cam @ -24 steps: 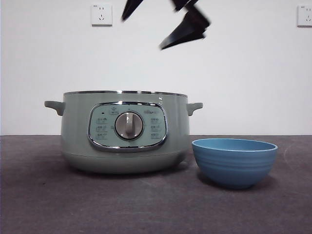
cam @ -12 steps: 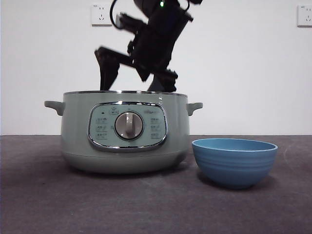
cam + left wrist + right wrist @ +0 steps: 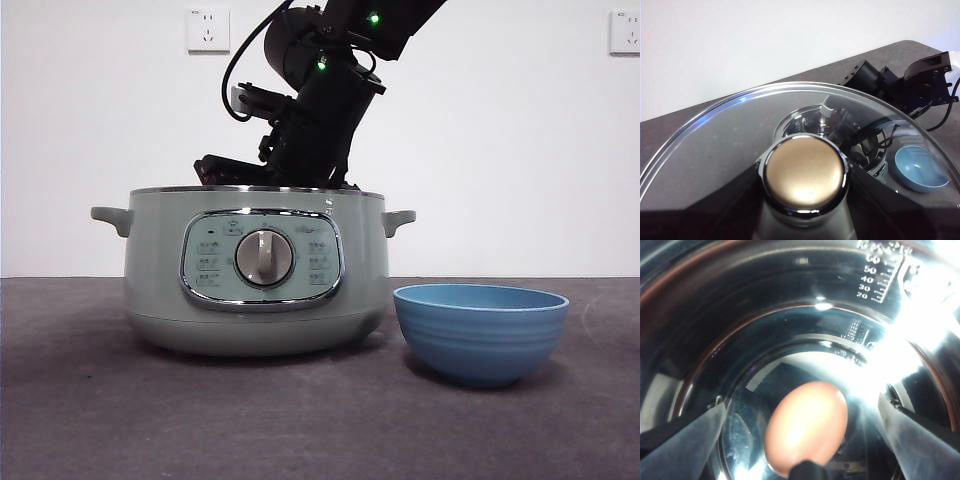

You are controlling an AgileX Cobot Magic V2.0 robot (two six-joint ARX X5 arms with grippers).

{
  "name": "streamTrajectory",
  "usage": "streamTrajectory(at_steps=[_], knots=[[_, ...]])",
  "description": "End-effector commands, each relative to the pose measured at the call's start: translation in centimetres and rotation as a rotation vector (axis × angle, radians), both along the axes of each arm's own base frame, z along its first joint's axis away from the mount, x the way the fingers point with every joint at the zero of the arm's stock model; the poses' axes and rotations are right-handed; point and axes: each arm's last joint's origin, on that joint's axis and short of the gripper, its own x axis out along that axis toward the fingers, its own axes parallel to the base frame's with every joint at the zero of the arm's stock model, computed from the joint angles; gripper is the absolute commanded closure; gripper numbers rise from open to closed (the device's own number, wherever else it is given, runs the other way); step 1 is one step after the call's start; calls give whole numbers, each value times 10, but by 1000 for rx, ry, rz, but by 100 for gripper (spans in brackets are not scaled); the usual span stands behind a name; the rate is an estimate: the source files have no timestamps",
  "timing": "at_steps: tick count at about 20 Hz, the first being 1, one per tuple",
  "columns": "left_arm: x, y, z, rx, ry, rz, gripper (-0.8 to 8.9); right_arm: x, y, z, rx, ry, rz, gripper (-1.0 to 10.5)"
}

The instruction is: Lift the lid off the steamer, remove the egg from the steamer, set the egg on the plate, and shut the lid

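Note:
The pale green steamer (image 3: 255,270) stands open on the table, without its lid. My right arm (image 3: 320,100) reaches down into it from above, and its jaw tips are hidden below the rim in the front view. In the right wrist view my right gripper (image 3: 802,440) is open, one jaw on each side of a brown egg (image 3: 807,427) lying on the shiny pot floor. My left gripper (image 3: 804,187) is shut on the knob (image 3: 804,172) of the glass lid (image 3: 715,145) and holds it high above the table. The blue plate (image 3: 480,330) stands empty right of the steamer.
The dark table (image 3: 300,420) runs back to a white wall with two sockets (image 3: 208,30). Through the lid, the left wrist view shows the blue plate (image 3: 917,170) and my right arm (image 3: 900,85) below.
My right arm has come down from the top of the picture into the open steamer. The steamer and the blue plate have not moved.

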Motion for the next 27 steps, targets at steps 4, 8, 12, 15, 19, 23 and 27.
streamTrajectory(at_steps=[4, 8, 12, 15, 19, 23, 27], knots=[[-3, 1, 7, -31, -67, 0, 822, 2, 3, -22, -47, 49, 6, 387], [-3, 1, 7, -31, -66, 0, 822, 3, 4, -26, -51, 53, 5, 557], [-3, 1, 7, -29, -62, 1, 822, 4, 5, -25, -30, 35, 7, 860], [-3, 1, 6, -28, -60, 1, 822, 5, 7, -23, -15, 19, 10, 963], [-3, 1, 6, -28, -60, 1, 822, -5, -2, 24, 41, -54, 7, 963], [-3, 1, 7, -29, -62, 1, 822, -48, -39, 113, 78, -115, 8, 963], [-3, 1, 7, -31, -65, -2, 822, -98, -85, 161, -43, -105, -22, 964]])
